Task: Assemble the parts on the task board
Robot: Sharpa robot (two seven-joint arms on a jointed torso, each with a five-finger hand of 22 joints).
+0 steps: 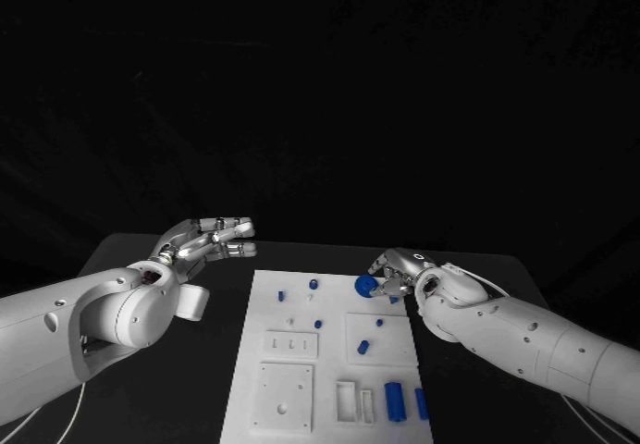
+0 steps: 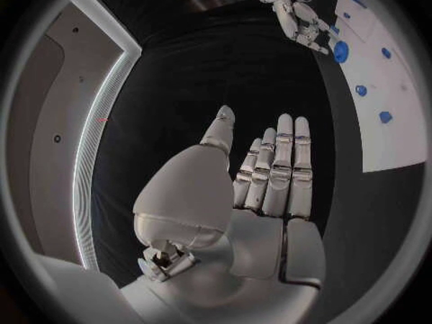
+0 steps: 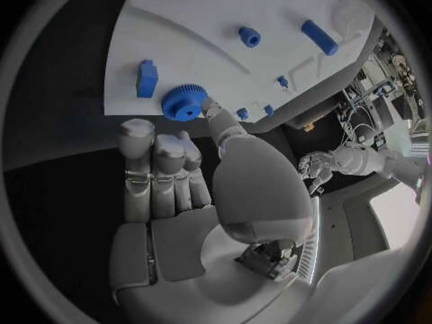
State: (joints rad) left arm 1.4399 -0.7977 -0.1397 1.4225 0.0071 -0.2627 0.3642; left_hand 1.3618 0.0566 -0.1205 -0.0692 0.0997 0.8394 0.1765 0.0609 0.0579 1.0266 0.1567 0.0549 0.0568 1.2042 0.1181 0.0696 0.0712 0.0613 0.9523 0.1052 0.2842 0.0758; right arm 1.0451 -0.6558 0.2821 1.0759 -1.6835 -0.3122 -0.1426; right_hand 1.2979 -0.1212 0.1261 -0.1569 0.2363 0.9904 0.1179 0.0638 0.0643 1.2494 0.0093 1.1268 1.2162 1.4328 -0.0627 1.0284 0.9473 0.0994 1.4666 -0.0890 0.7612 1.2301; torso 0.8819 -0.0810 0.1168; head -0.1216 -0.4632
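Observation:
The white task board (image 1: 274,407) lies in the middle of the table, with several blue parts on it. A blue gear (image 1: 364,285) lies at the board's far right corner; the right wrist view shows the gear (image 3: 183,101) there too. My right hand (image 1: 398,273) is just right of the gear, fingers curled in, and its thumb tip (image 3: 212,109) touches the gear's rim. Nothing sits between its fingers. My left hand (image 1: 208,239) hovers left of the board's far end, with straight fingers (image 2: 284,162) holding nothing.
Blue pegs stand on the board's far half (image 1: 311,283), (image 1: 281,296), (image 1: 363,347). Two blue cylinders (image 1: 395,398) lie by the near right corner. A blue block (image 3: 147,78) sits close to the gear. Black table lies on both sides of the board.

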